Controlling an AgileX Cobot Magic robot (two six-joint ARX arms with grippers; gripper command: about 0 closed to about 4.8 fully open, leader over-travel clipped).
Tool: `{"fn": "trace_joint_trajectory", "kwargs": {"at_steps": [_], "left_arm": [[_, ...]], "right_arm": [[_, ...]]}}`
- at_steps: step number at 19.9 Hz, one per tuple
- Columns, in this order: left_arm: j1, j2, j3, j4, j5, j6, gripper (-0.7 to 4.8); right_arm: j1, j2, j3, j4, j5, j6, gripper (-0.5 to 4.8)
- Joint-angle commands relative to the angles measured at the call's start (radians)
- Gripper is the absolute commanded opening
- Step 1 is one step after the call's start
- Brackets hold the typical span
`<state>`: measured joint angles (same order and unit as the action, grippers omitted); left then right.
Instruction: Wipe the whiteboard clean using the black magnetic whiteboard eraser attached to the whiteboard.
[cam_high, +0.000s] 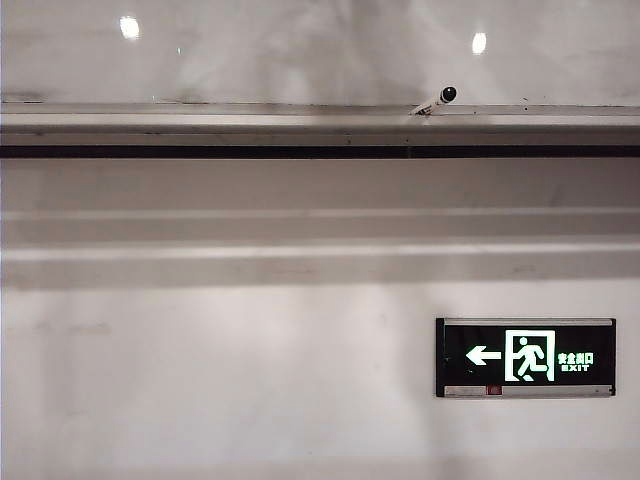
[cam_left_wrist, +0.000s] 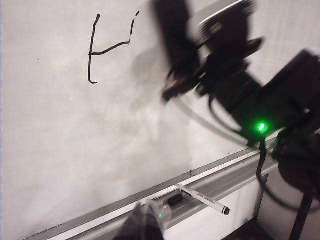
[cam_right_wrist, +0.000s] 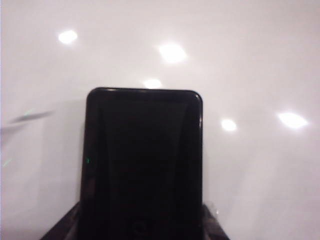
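Note:
The whiteboard (cam_high: 300, 50) fills the top of the exterior view above its silver ledge (cam_high: 250, 122); no gripper shows there. In the left wrist view the whiteboard (cam_left_wrist: 65, 145) bears black handwriting (cam_left_wrist: 107, 47). My right gripper (cam_right_wrist: 142, 222) is shut on the black magnetic whiteboard eraser (cam_right_wrist: 144, 160), held close to the glossy whiteboard (cam_right_wrist: 250, 65). From the left wrist view the eraser (cam_left_wrist: 175, 45) is a blurred dark block at the board, right of the writing. My left gripper (cam_left_wrist: 146, 220) is shut and holds nothing, low by the ledge (cam_left_wrist: 100, 216).
A white black-capped marker (cam_left_wrist: 202, 198) lies on the ledge, its tip over the edge; the same marker (cam_high: 438, 99) shows in the exterior view. A small black piece (cam_left_wrist: 175, 199) lies beside it. A lit exit sign (cam_high: 525, 357) hangs on the wall below. The right arm's dark body (cam_left_wrist: 270, 105) crosses over the ledge.

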<state>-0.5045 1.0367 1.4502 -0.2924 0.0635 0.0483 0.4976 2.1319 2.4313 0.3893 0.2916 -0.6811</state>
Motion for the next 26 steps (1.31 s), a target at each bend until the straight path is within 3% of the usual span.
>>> {"fn": "trace_joint_trajectory", "kwargs": {"at_steps": [1,6,8,11,13,17,22,24,26], "left_arm": [[0.001,-0.003,0.006,0.010,0.005,-0.004,-0.05],[0.001,-0.003,0.006,0.010,0.005,-0.004,-0.05],[0.001,-0.003,0.006,0.010,0.005,-0.004,-0.05],[0.001,-0.003,0.006,0.010,0.005,-0.004,-0.05],[0.001,-0.004,0.006,0.010,0.010,-0.004,-0.05],[0.001,-0.004,0.006,0.010,0.012,-0.004,-0.05],[0.001,-0.004,0.006,0.010,0.012,-0.004,-0.05],[0.001,-0.004,0.006,0.010,0.012,-0.004,-0.05],[0.001,-0.004,0.006,0.010,0.012,-0.004,-0.05]], "right_arm": [[-0.008,-0.007,0.006,0.008,-0.126,0.038,0.49],[0.046,0.015,0.005,-0.197,-0.322,0.052,0.39],[0.074,0.033,0.005,-0.237,-0.351,0.048,0.39],[0.120,0.058,0.004,-0.250,-0.358,-0.061,0.39],[0.126,0.059,0.004,-0.228,-0.314,-0.116,0.39],[0.099,0.058,0.005,-0.032,-0.150,-0.116,0.40],[0.046,0.056,0.006,0.092,0.032,-0.066,0.40],[0.036,0.056,0.007,0.170,0.050,-0.066,0.40],[0.027,0.056,0.043,0.127,0.041,-0.038,0.39]]}}
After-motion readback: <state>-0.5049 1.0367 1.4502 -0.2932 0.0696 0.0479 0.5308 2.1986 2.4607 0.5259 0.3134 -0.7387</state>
